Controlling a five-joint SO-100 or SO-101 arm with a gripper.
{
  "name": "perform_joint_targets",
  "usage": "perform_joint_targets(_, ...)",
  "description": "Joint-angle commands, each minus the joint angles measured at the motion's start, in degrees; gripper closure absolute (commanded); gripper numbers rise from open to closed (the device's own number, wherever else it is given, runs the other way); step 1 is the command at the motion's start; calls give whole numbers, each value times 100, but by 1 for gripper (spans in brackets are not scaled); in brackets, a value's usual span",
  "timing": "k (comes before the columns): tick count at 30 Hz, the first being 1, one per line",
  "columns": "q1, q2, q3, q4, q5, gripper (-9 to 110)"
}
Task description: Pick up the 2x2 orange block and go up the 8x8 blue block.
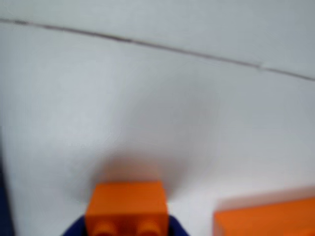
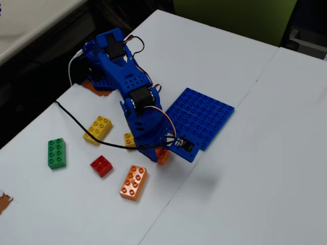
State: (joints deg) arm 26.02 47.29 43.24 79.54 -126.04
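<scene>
Your white table (image 2: 245,153) is carrying the 8x8 blue block (image 2: 202,115), lying flat at four o'clock from the blue arm (image 2: 127,87). At the arm's five o'clock end, your gripper (image 2: 161,154) is clamping the 2x2 orange block (image 1: 127,206), which is hanging clear of the tabletop, just beside the plate's near corner. The longer orange brick (image 2: 133,182) is sitting at seven o'clock from it.

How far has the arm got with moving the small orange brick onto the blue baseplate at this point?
Done: the blue two-finger gripper is shut on the small square orange plastic brick; its shadow on the white table in the wrist view suggests it is lifted. In hand: the carry. Left: reaching the large flat blue studded baseplate, which has no brick on it.
</scene>
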Motion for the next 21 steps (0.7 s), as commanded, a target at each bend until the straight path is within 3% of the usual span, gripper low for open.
perform_joint_targets(1, -35, 791, -229, 272, 88, 101)
perform_joint_targets(15, -70, 2408, -158, 1406, 589, 101)
perform_joint_targets(21, -378, 3015, 53, 1591, 1266, 101)
